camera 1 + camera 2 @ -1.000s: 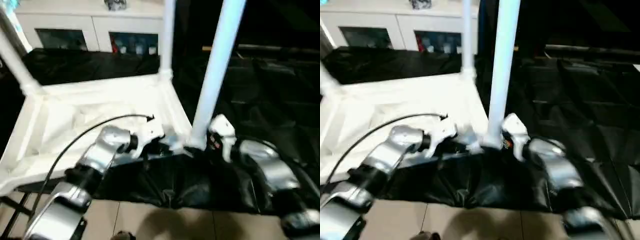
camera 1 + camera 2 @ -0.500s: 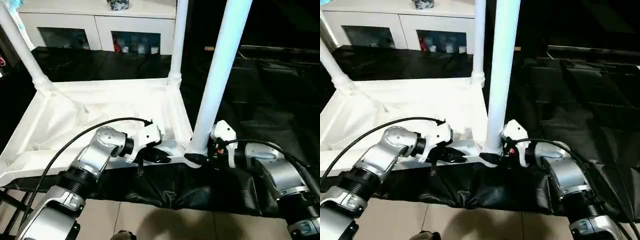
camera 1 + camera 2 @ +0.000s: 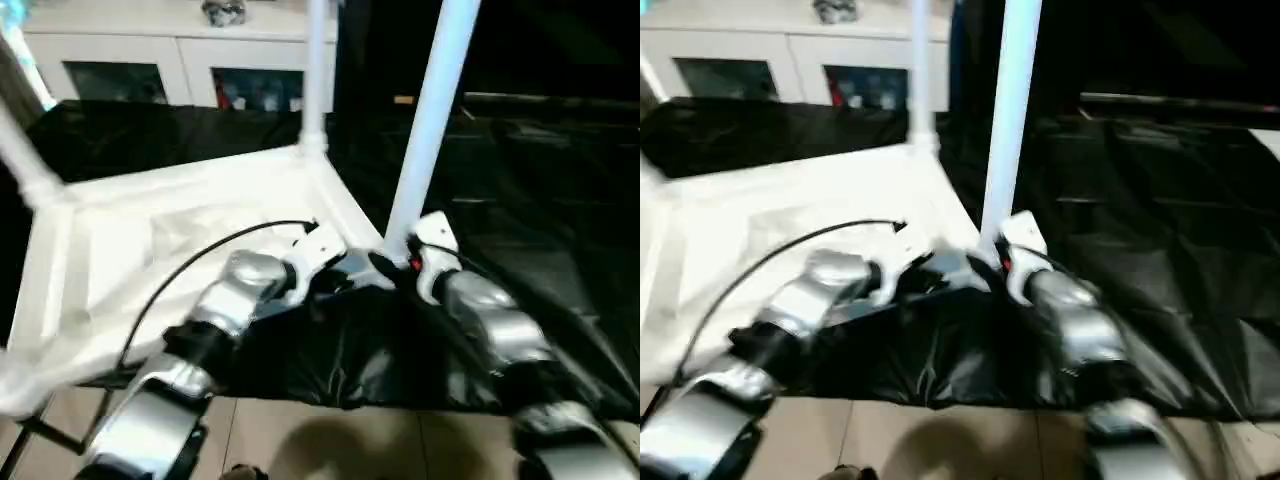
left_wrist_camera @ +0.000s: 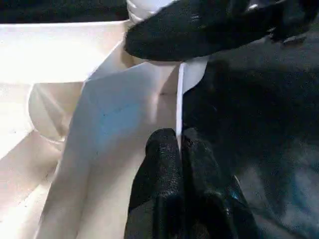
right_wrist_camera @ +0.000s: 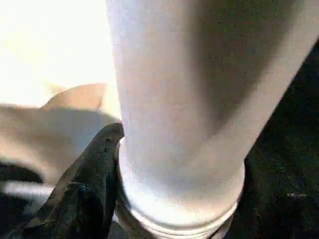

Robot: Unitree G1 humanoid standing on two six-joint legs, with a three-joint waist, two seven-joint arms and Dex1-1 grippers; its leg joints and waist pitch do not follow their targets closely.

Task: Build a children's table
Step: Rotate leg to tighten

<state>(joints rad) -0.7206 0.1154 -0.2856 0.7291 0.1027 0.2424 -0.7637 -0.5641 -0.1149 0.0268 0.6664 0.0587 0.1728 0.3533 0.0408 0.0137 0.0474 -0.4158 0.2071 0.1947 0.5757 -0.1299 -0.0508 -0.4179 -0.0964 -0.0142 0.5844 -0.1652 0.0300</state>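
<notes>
Pinching the tabletop (image 3: pixel 180 215) rim near its closest corner socket, left gripper (image 4: pixel 180 149) is clamped on the thin white edge. Right gripper (image 3: pixel 388 266) grasps the leg (image 3: pixel 425 130) base at that socket. Tabletop lies upside down on the black worktop (image 3: pixel 520 200), legs upright.
</notes>
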